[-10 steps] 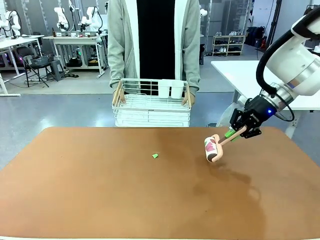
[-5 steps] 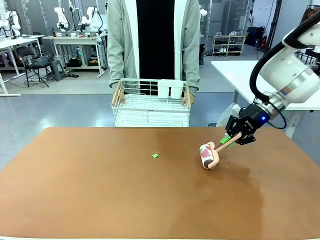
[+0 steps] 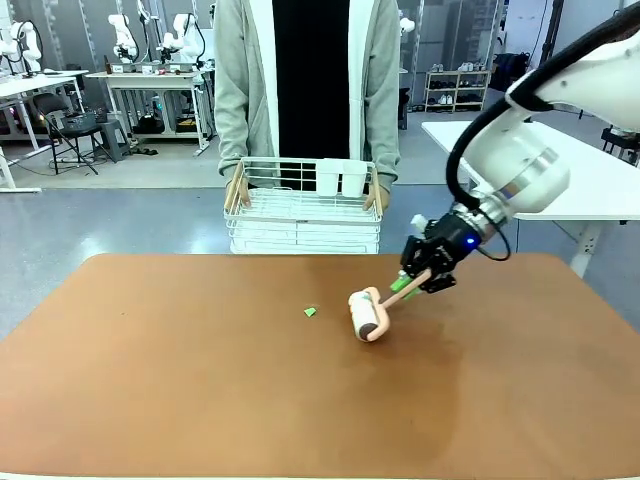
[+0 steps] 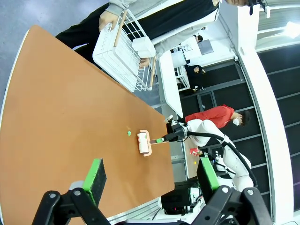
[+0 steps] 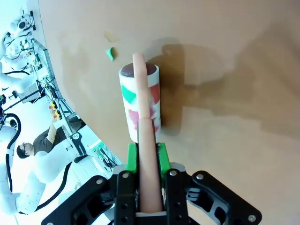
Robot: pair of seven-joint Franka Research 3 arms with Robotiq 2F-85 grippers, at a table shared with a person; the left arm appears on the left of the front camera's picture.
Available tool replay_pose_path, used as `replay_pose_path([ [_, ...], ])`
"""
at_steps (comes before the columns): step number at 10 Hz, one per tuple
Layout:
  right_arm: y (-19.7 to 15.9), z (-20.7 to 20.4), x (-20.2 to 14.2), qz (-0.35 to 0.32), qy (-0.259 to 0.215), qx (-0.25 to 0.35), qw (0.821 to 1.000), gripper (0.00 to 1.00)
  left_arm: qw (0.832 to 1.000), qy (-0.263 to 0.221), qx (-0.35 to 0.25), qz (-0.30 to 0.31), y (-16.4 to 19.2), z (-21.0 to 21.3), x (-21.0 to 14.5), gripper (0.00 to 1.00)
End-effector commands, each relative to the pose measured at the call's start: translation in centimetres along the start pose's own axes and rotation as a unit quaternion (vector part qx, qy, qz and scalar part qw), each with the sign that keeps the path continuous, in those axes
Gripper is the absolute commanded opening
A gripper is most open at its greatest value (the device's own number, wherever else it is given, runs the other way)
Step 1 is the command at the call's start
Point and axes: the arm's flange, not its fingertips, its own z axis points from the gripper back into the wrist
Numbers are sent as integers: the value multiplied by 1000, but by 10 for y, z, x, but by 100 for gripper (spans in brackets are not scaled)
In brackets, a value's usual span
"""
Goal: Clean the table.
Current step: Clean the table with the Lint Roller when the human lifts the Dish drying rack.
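Right pincer is clenched on the lint roller. Its green pads press both sides of the pale pink handle, as the right wrist view shows. The handle slopes from the pincer down to the drum, which looks to rest on the reddish-brown surface with its shadow tight against it. The drum is white with red and green print and lies past mid-surface on the far half, slightly to the robot's right of centre. A green scrap lies flat on the surface just beside the roller on the robot's left, near it but not touching; the right wrist view puts it beyond the drum's far end. Past the roller, at the far edge and off the surface, a person holds a white wire basket with one hand at each end. Two white cups stand upright side by side inside it, at the back. Left pincer is released, fingers spread wide with nothing between the green pads. It hangs above the surface well apart from the roller, which shows small between and beyond its fingers. Around the roller the surface is bare apart from the scrap, with a faint darker patch on the roller's near side.
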Motion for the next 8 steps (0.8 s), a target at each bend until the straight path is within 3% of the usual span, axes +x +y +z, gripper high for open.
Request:
replay_pose_path([
  [1,1,-59,-4,-39,-37,-35,998,21,1000,-8,-14,-12,0,3,4,100],
  [4,32,-129,-18,-51,-118,-49,991,21,1000,-8,-14,-12,0,3,4,100],
  [8,91,-162,-13,-42,-142,-6,989,21,1000,-8,-14,-12,0,3,4,100],
])
